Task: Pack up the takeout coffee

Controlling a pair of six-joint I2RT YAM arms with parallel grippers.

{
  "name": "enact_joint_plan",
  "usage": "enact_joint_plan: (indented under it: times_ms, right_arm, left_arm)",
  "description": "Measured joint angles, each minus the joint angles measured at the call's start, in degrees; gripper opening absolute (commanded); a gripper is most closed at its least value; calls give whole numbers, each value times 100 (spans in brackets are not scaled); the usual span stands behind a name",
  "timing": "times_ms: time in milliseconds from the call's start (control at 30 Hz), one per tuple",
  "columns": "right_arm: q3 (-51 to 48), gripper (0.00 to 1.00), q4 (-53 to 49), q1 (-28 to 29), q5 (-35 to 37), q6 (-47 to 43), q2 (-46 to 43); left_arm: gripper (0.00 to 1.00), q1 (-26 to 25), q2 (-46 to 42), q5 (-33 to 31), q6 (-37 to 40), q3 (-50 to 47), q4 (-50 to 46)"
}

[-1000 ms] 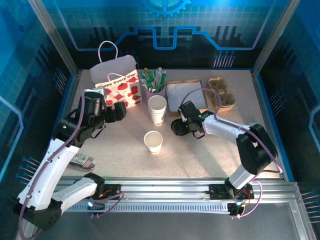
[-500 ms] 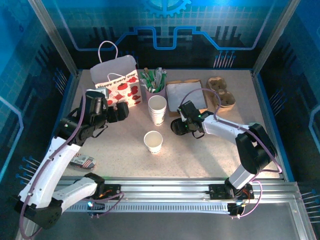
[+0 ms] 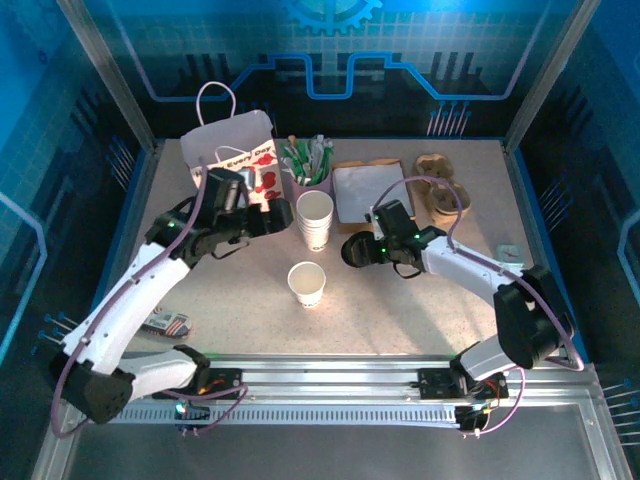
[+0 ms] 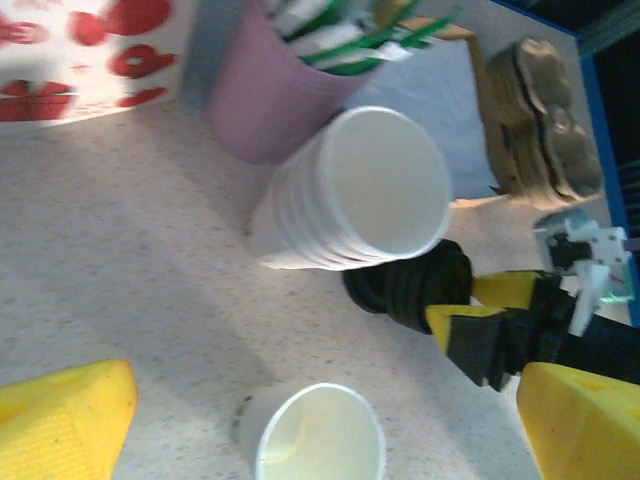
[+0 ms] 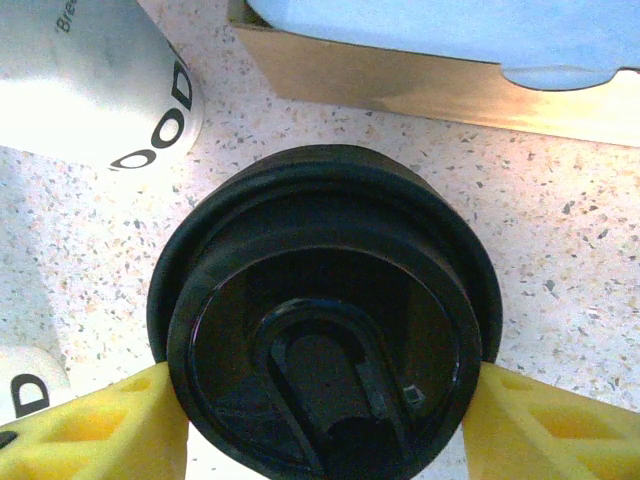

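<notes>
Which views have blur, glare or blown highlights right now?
Top external: sharp, with a blue cast from the walls; the table is well lit, with soft shadows under the arms. Left wrist: soft overall; the gift bag is blown out and the cup stack is close to clipping. Right wrist: the black lid is in focus with a faint sheen; the cup stack at top left is overexposed.

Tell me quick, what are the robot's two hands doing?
Left end effector: open, holding nothing.
Right end effector: closing on the stack of black lids.
</notes>
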Motion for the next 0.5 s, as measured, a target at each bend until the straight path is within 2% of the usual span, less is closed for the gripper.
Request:
enact_joint_plan:
  times_ms: [200, 500]
  right_arm:
    - [-361, 64, 258, -262, -343, 192, -341]
    - [-883, 64, 640, -529, -693, 468, -931]
  left_arm:
    - [98, -660, 828, 153, -505, 699, 487]
    - [98, -1040, 1825, 433, -1598, 1088, 1390]
